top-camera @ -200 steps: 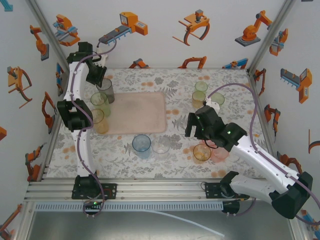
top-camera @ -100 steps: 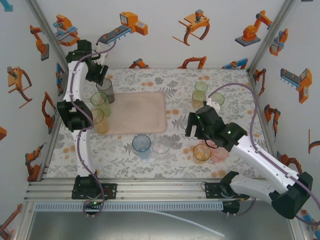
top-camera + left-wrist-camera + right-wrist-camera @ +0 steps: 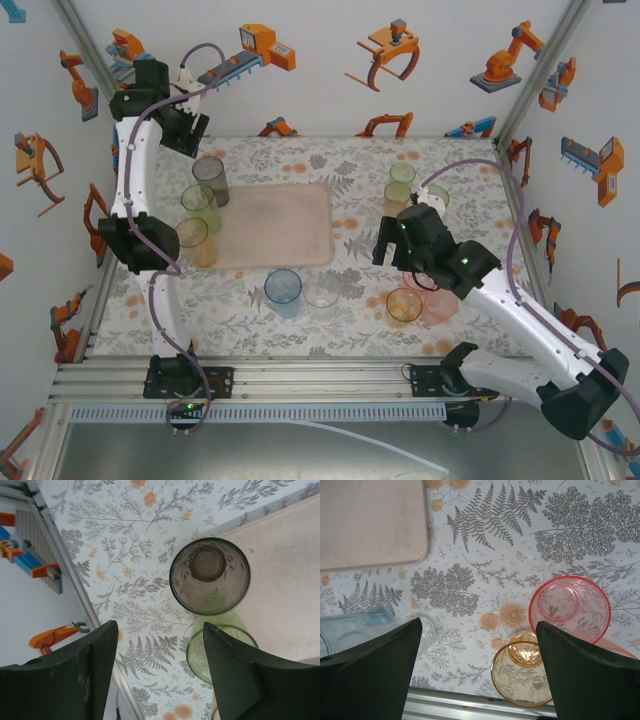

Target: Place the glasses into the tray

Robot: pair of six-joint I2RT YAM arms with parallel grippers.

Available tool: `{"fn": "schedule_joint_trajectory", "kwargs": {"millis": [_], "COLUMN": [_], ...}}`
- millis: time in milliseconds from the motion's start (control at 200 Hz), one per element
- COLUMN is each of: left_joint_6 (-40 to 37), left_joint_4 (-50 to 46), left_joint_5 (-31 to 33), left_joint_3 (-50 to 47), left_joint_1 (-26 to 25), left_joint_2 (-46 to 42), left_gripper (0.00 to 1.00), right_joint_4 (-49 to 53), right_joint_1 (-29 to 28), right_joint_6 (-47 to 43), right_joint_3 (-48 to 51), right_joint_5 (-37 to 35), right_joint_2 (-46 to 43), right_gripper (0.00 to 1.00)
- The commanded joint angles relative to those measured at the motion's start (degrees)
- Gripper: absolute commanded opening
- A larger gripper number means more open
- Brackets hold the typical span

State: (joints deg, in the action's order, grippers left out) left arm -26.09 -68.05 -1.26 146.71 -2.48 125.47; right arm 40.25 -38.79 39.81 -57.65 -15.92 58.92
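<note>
Top external view: the flat pale pink-beige rectangular tray lies left of centre on the fern-patterned surface. A smoky grey translucent plastic tumbler, a green tumbler and an amber tumbler stand in a row along its left edge; whether their bases sit inside the rim cannot be told. A blue tumbler and a clear tumbler stand on the surface just in front of the tray. A second amber tumbler and a pink tumbler stand side by side near the right arm. The left claw hangs beyond the grey tumbler; the right claw hovers to the right of the tray. Left wrist view: the left claw is released, its fingers wide apart with nothing between them. Beneath it the grey tumbler stands upright at a corner of the tray, with the green tumbler just beside it. Right wrist view: the right claw is released and empty above the surface. A tray corner lies at upper left. The pink tumbler and second amber tumbler stand side by side at the right finger, and the blue tumbler is partly hidden by one finger.
</note>
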Motion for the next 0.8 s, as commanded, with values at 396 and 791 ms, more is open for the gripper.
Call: {"fn": "schedule_joint_trajectory", "kwargs": {"millis": [396,791], "left_joint_6": [5.21,11.91], "left_joint_4": [-5.6,1.07], "left_joint_5": [-6.7,-13.01], "left_joint_3": [-9.99,-36.47], "left_joint_1": [-8.3,-16.7], "left_joint_2": [-21.17,-38.22], "left_gripper": [0.64,0.62], "right_joint_4": [2.06,2.43], "right_joint_1": [0.88,0.99], "right_joint_6": [-1.23,-1.49], "right_joint_3": [-0.87,-2.4], "right_joint_5": [0.11,3.0], "right_joint_2": [-2.49,0.13], "right_gripper": [0.85,0.83]}}
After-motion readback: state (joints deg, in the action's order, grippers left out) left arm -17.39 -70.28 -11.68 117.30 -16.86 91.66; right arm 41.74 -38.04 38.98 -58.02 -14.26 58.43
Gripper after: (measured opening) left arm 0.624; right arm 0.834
